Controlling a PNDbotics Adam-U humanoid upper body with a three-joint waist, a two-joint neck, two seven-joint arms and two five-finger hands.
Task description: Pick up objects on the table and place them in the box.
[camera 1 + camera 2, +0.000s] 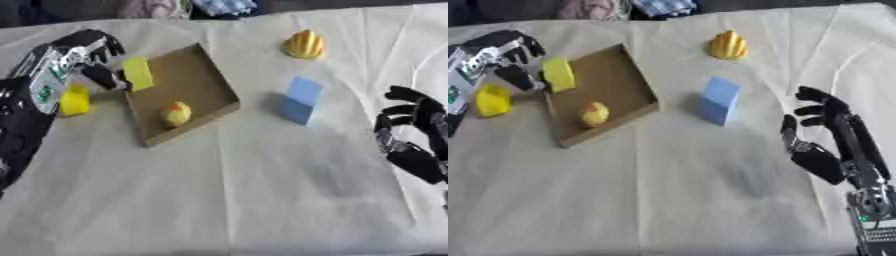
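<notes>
A shallow brown cardboard box [199, 75] lies left of centre. Inside it rests a small rounded yellow object with an orange spot [176, 113]. My left hand [87, 50] is at the box's left wall, with fingers and thumb open beside a yellow block [137, 73] at that wall. Outside the box, to its left, lies another yellow piece [74, 100], partly behind my left arm. A blue block [718, 99] stands right of the box. Farther back sits a yellow ridged object [728, 45]. My right hand [824, 125] hovers open at the right, holding nothing.
A wrinkled white cloth [262, 190] covers the table. Fabric and other items [223, 6] lie beyond its far edge.
</notes>
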